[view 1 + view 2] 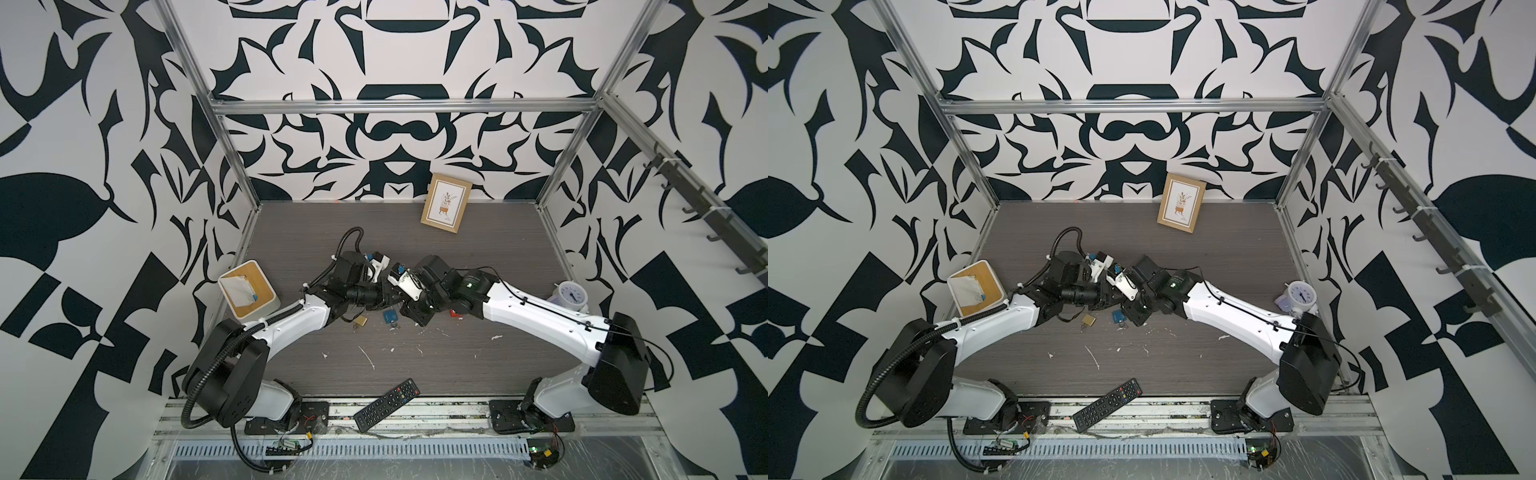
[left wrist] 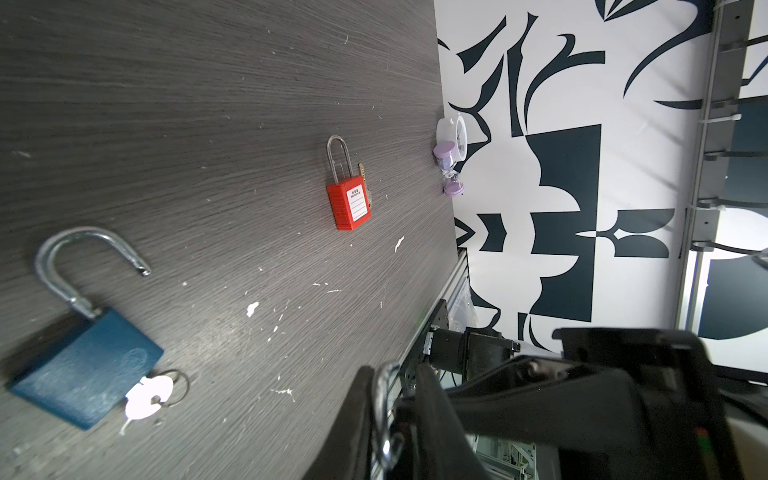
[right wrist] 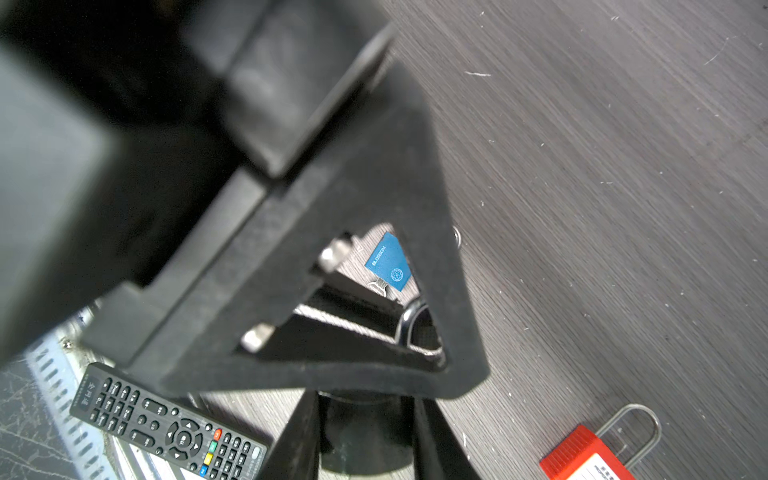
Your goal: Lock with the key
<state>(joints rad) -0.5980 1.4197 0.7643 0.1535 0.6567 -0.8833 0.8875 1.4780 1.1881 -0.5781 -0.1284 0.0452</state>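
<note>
Centrally, low over the table (image 1: pixel 478 232), the two claws meet. The left claw (image 2: pixel 392 395) has its jaws drawn close on either side of a silver loop (image 2: pixel 384 419), apparently a shackle; I cannot tell whether they pinch it. The right claw (image 3: pixel 361 415) stands part open with a dark round thing (image 3: pixel 361 432) between its fingers (image 3: pixel 303 440). Its tips are hidden behind a black frame (image 3: pixel 374 166), so I cannot tell its hold either.

The blue lock (image 2: pixel 83 365) lies flat on the table just beside the claws. Its shackle is swung open and the key (image 2: pixel 147 395) sits in its base. In both top views a brass lock (image 1: pixel 361 320) lies just left of it. A red lock (image 2: pixel 349 203), shackle shut, lies to the right with another key (image 2: pixel 363 176) against it. A remote (image 1: pixel 386 405) lies at the front edge.
</note>
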